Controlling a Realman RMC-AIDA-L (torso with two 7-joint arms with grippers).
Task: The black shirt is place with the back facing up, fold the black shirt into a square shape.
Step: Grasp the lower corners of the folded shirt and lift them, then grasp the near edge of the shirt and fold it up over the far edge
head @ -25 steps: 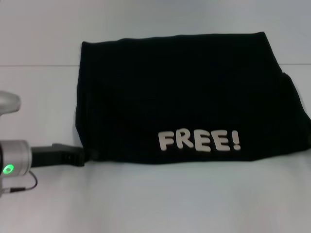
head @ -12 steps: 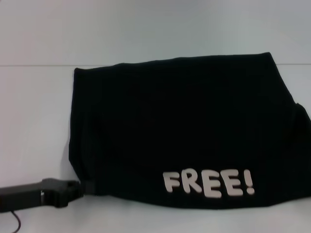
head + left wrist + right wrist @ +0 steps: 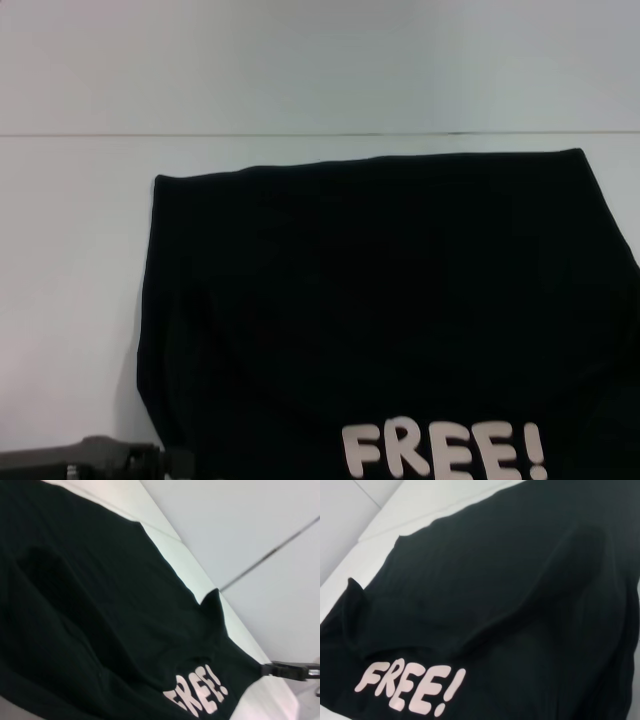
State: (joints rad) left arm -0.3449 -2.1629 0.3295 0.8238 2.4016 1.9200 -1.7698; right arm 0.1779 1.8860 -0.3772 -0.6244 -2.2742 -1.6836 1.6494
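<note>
Black shirt [image 3: 380,310], soft matte fabric, lies as a broad folded slab; left end effector [image 3: 165,463] clamps its corner.

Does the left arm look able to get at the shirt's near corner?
Likely yes: the left gripper sits at the shirt's near-left edge, with nothing between. The right gripper is at the other near corner.

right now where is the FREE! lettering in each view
Head view: the FREE! lettering sits at the bottom edge, right of centre, on the black shirt.
Left wrist view: the lettering is at the bottom, tilted, near a gripper at the shirt's corner.
Right wrist view: the lettering is in the lower left.
Shared landmark: the shirt's folded edge beside the lettering.
</note>
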